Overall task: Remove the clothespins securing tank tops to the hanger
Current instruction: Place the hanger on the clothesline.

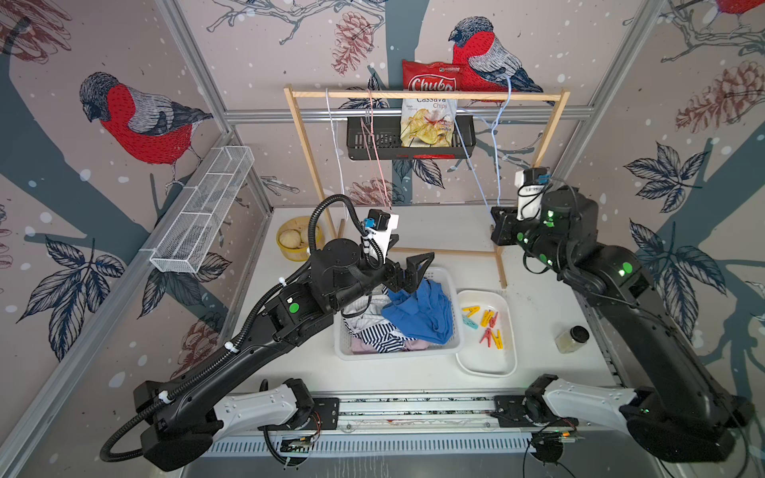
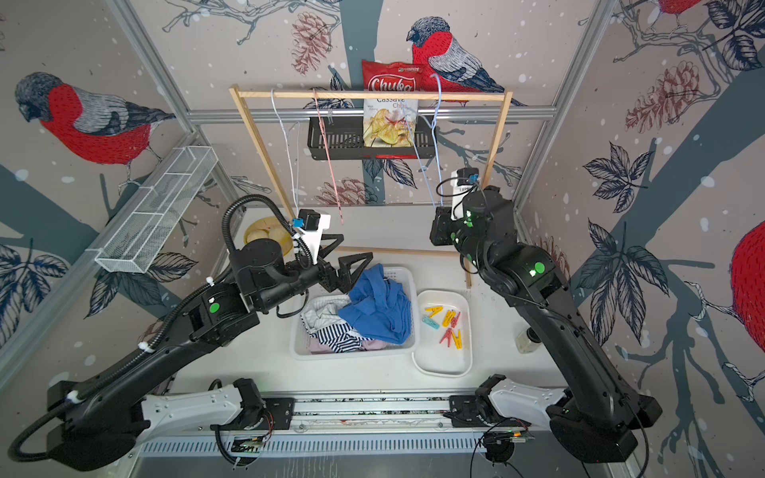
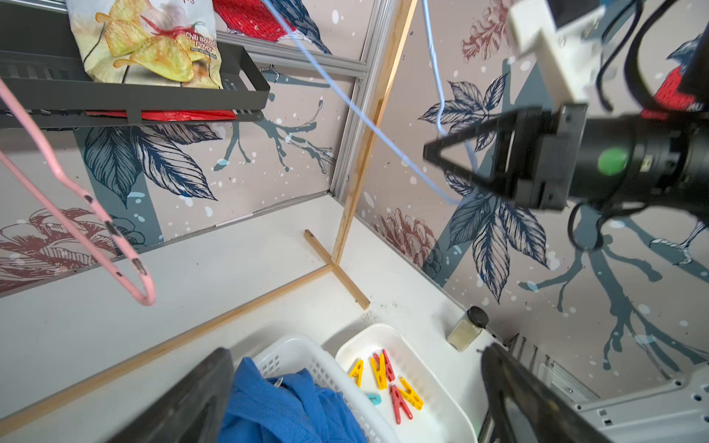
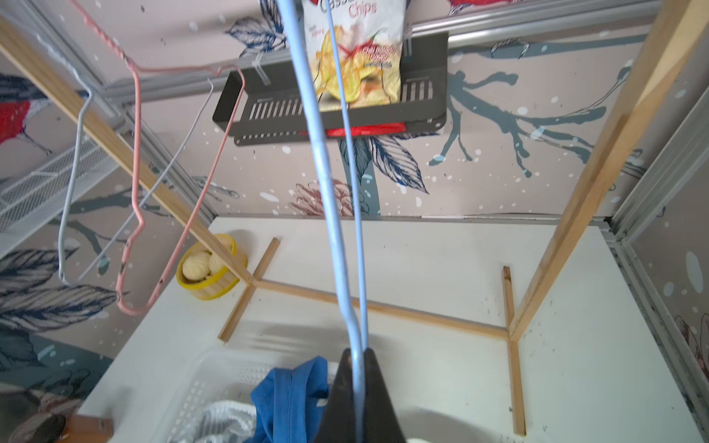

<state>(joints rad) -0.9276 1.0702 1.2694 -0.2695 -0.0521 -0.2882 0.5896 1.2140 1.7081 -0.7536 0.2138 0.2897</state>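
Six clothespins [image 1: 485,327], seemingly, lie in tray [image 1: 486,372] near released left gripper [image 1: 416,245]; right gripper [image 4: 356,353] clenches blue hanger [image 4: 330,214].

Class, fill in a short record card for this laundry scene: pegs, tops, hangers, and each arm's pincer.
clothespins: all six lie in the white tray, none on a hanger
tank tops: heaped in the white basket, blue one on top
pink hanger: bare, hanging on the wooden rack
blue hanger: bare, gripped at its lower end
left pincer: open and empty, raised near the basket
right pincer: shut on the blue hanger
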